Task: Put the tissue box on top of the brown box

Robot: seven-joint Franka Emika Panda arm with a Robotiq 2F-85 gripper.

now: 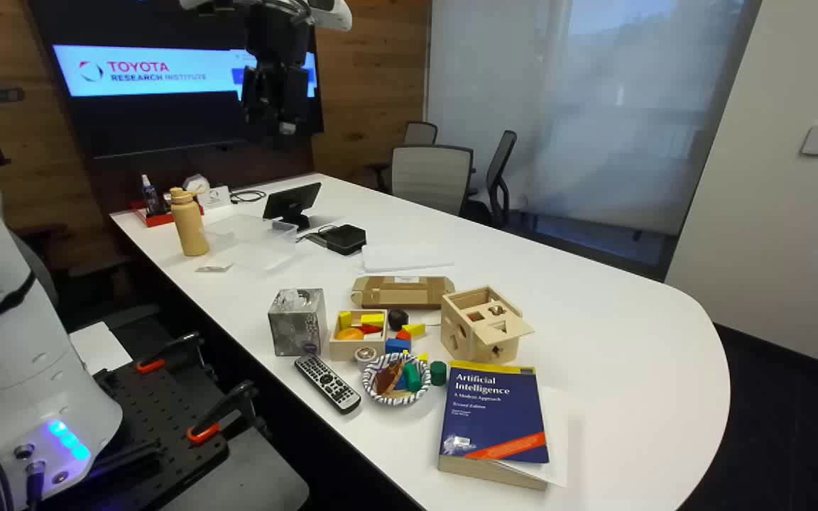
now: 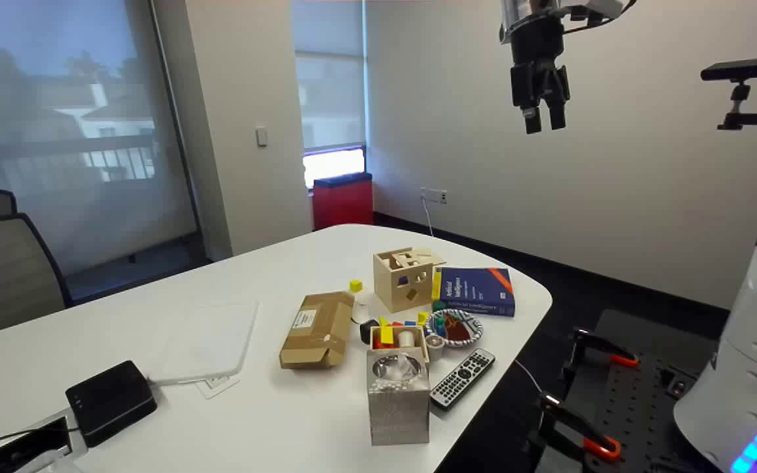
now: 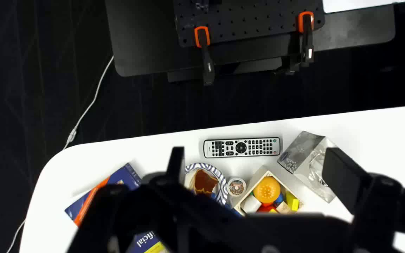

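The tissue box (image 1: 297,325) stands upright on the white table, silver-grey with a faint pattern and a tissue at its top opening. It shows at the near side in an exterior view (image 2: 399,404) and at the right in the wrist view (image 3: 302,154), partly behind a finger. The brown box (image 1: 403,292) is a low flat cardboard box lying on the table, also in an exterior view (image 2: 319,328); it does not show in the wrist view. My gripper (image 2: 545,121) is open and empty, high above the table. In the wrist view its fingers (image 3: 255,154) are wide apart.
A small wooden tray of blocks (image 1: 358,346) stands right beside the tissue box. A remote (image 1: 327,383), a patterned bowl (image 1: 396,397), a blue book (image 1: 494,415) and a wooden crate (image 1: 480,326) are close by. A black device (image 2: 110,402) and a white panel (image 2: 211,341) lie beyond.
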